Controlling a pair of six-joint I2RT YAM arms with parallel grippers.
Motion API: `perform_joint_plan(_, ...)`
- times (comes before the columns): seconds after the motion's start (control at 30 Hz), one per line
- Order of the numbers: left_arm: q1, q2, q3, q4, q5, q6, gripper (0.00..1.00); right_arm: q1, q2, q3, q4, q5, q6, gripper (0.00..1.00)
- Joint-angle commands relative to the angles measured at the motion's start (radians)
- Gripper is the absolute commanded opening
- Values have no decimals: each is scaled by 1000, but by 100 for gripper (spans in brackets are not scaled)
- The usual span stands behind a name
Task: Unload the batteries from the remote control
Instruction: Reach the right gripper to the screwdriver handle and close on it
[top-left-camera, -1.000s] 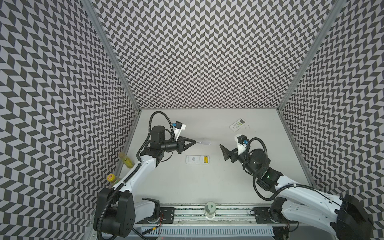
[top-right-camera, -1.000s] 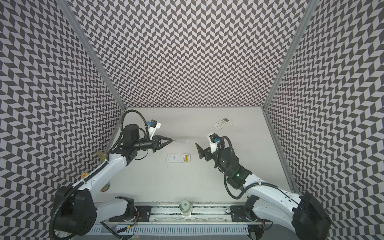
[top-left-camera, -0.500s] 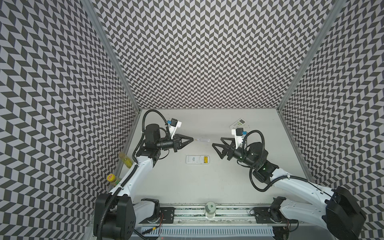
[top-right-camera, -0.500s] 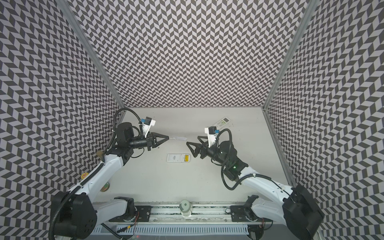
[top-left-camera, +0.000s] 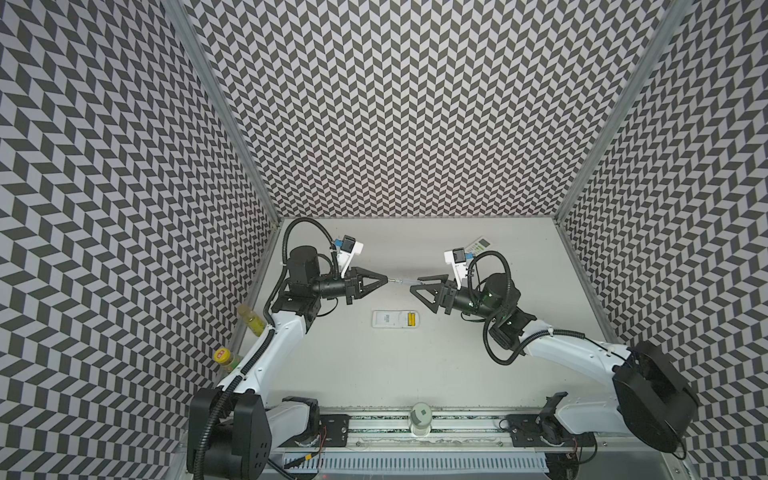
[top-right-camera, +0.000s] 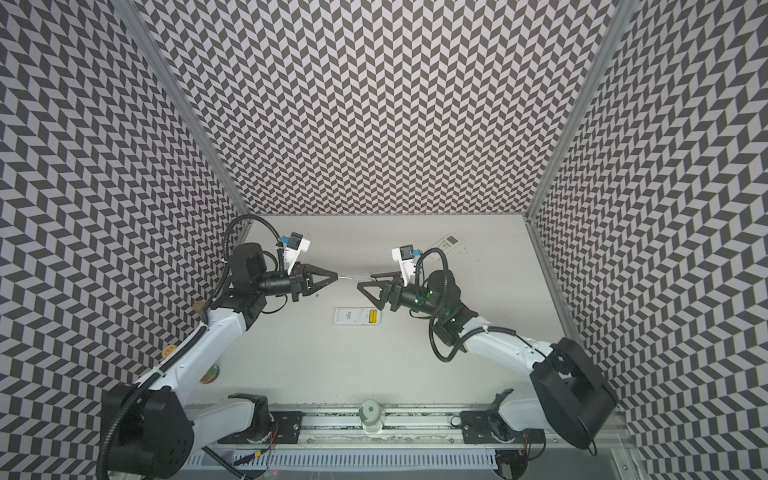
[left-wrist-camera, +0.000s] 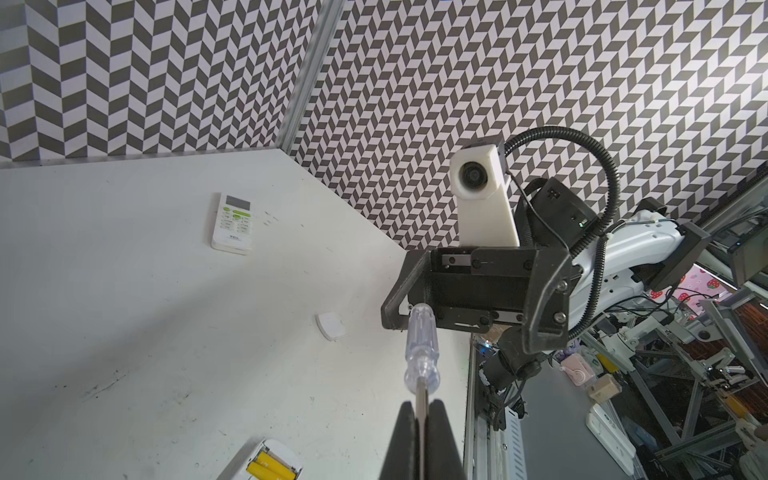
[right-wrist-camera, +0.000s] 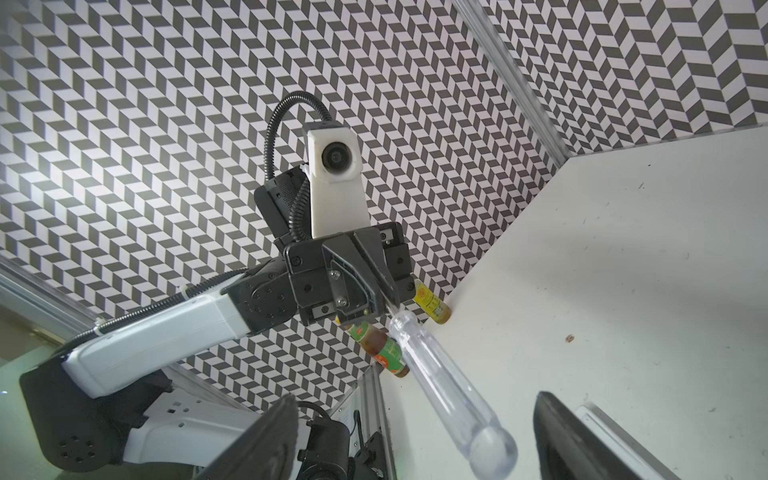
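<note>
The white remote control (top-left-camera: 388, 331) lies face down at mid-table, its compartment open on two yellow batteries (top-left-camera: 410, 331), which also show in the left wrist view as batteries (left-wrist-camera: 270, 467). Above it my left gripper (top-left-camera: 384, 280) is shut on the metal shaft of a clear-handled screwdriver (left-wrist-camera: 422, 340), held level and pointing right. My right gripper (top-left-camera: 414, 284) faces it, open. The clear handle (right-wrist-camera: 444, 386) reaches in between the right gripper's fingers (right-wrist-camera: 286, 415) without touching either one.
A second remote (top-left-camera: 478, 246) lies face up at the back right. A small white battery cover (left-wrist-camera: 330, 326) rests on the table. Two bottles (top-left-camera: 251, 326) (top-left-camera: 224, 357) stand along the left edge. A white cylinder (top-left-camera: 420, 415) sits on the front rail.
My right gripper has moved left until its fingers surround the screwdriver handle, and its jaws have narrowed a little. The left gripper drew back slightly, still shut on the shaft.
</note>
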Motion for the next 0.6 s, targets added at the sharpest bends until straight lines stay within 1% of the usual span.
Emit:
perform_joint_plan(0.0,-4,-17,27,36,41,-4,0,-4,47,2,208,-81,112,83)
perform_joint_plan(0.17,-8,-17,21,47,56,-10,0,-7,166,-17,509,-164,276,77)
perform_joint_plan(0.3,-10,-16,19,50,60,-13,0,-8,255,-22,715,-193,407,70)
perform_joint_plan(0.37,-11,-17,17,52,59,-13,0,-8,286,-15,763,-206,437,65)
perform_joint_plan(0.43,-11,-15,13,52,57,-12,0,-8,301,-9,779,-211,447,64)
perform_joint_plan(0.57,-15,-12,12,53,55,-13,0,-7,303,0,750,-211,429,62)
